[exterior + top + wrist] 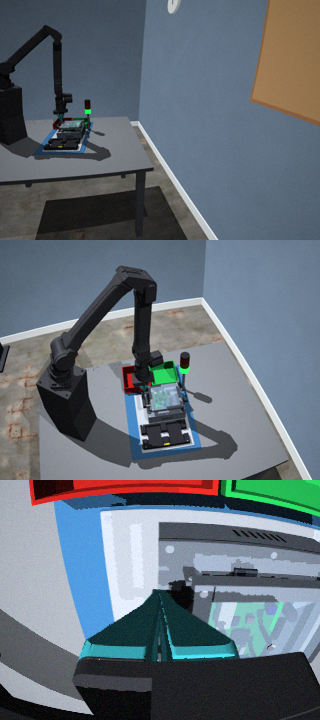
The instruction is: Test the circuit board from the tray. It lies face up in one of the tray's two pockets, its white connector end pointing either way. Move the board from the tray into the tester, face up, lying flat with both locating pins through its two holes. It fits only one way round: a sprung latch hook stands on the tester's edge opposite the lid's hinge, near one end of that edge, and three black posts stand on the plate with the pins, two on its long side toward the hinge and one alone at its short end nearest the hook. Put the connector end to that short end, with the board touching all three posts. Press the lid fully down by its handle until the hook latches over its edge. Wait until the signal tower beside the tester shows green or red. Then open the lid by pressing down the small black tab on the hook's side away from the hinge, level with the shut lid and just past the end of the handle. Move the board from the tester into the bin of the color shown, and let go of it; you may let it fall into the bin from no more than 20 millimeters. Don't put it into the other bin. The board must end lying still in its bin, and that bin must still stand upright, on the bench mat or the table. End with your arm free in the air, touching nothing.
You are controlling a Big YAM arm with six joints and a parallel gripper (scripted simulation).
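Note:
The green circuit board point(161, 397) lies inside the tester point(164, 403) under the shut clear lid; it also shows in the wrist view point(256, 627). The signal tower point(184, 363) beside the tester shows green. My gripper point(159, 598) is shut and empty, its teal fingers pointing down just above the tester's corner on the red-bin side, by the latch hook point(179, 588). In the exterior view the gripper point(60, 118) hangs just over that same end of the tester point(70, 131). The tray point(165, 436) in front of the tester is empty.
The red bin point(130, 379) and the green bin point(164, 374) stand side by side behind the tester, on the blue mat point(160, 420). The arm's black base point(64, 400) stands at the table's left.

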